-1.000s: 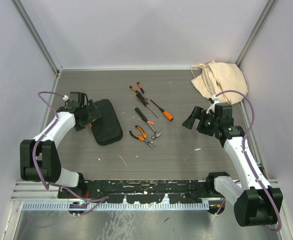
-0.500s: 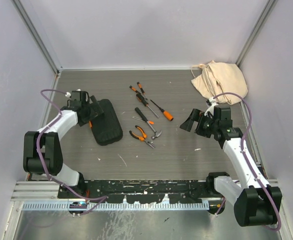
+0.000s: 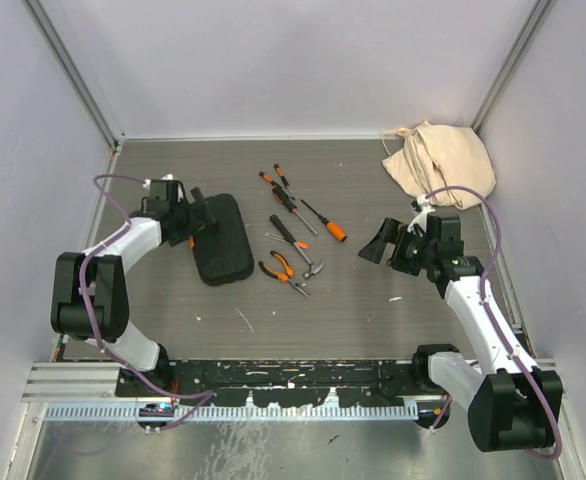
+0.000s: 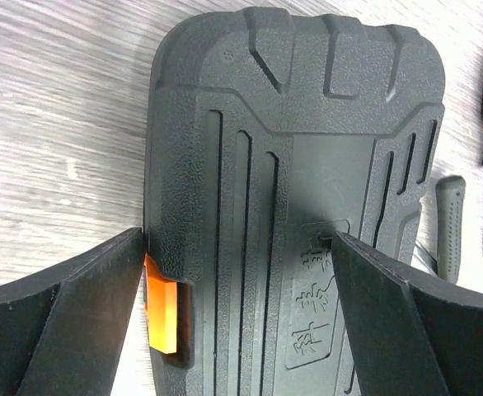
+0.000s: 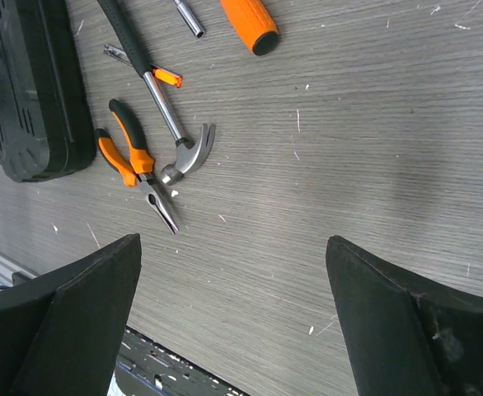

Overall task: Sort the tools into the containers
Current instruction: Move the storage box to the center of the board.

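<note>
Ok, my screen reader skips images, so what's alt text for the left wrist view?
Closed, ribbed black tool case fills the view, the open left hand over its orange latch edge; a black tool handle lies at right.

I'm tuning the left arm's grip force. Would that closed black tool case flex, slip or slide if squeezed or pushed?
The black tool case looks like rigid moulded plastic, so it probably won't flex. Its ribbed, textured surface should give some grip. Lying flat on the table, it would likely slide rather than tip.
</note>
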Controlling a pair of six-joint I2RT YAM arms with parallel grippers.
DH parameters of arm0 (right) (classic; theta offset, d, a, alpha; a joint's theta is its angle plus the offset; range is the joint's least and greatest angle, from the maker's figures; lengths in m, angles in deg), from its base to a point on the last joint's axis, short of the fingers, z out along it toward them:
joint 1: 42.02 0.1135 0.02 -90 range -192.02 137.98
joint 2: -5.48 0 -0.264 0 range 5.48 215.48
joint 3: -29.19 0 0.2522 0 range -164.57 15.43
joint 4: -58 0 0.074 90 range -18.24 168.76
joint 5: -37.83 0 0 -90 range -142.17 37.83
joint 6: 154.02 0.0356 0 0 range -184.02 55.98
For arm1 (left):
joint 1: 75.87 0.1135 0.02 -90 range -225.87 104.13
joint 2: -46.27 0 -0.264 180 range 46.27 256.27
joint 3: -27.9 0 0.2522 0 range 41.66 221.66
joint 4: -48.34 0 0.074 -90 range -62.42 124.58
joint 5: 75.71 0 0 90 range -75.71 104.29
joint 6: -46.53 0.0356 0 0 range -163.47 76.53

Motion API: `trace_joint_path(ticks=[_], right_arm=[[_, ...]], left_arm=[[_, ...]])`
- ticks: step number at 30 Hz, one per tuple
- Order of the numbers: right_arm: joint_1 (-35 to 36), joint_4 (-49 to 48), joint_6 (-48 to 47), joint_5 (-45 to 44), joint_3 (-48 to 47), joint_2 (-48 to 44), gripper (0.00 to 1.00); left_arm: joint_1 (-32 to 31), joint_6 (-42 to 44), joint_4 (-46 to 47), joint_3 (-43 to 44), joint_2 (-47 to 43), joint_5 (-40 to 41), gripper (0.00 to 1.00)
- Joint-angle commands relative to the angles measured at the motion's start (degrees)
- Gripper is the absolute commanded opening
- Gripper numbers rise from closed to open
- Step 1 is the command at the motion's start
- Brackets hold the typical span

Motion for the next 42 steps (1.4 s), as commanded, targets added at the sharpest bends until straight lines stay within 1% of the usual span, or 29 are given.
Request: trace_joint_path(ticks=[1,4,11,16,19,21,24,29,32,35,42], right_arm=[[0.0,-3.3,0.9,0.9,0.6,-0.1,0.97],[0.0,-3.3,1.4,0.1,0.9,-0.3,0.97],[0.1,-3.3,2.3,-1.7,1.4,-1.2,0.96],[0.1,-3.5,2.6,-2.4,2.2,-1.7,0.96],[0.1,-3.5,2.7,-3.2,2.5,-2.0,0.96],[0.2,-3.6,2.6,-3.2,2.6,-2.5,0.96],[0.2,-3.7,2.4,-3.3,2.5,-2.9,0.96],[0.6,-2.7,1.9,-4.2,1.9,-2.8,0.97],[2.7,-2.2,1.6,-6.3,1.0,-2.3,0.97],[7.5,-3.1,3.0,-9.1,0.2,-1.6,0.97],[24.3,-9.5,9.6,-18.4,-0.6,2.5,0.96]], left_arm=[[-5.1,0.8,1.3,-0.5,1.2,-3.9,0.93],[-8.8,-1.0,1.4,0.4,2.1,-3.8,0.93],[-17.2,-8.9,3.8,0.8,3.8,-2.6,0.92],[-24.3,-15.4,5.7,0.8,4.3,0.4,0.93],[-28.4,-17.6,6.0,2.0,5.1,2.8,0.93],[-30.0,-18.4,5.1,3.4,5.7,4.2,0.93],[-30.3,-18.2,3.1,4.9,5.3,5.5,0.94],[-29.8,-12.9,-3.3,8.0,1.2,10.5,1.0],[-28.2,-9.9,-4.7,8.1,-2.5,10.7,0.98],[-25.8,-7.5,-5.4,7.1,-6.4,9.2,0.98],[-19.0,-3.9,-8.0,0.6,-17.2,7.9,0.98]])
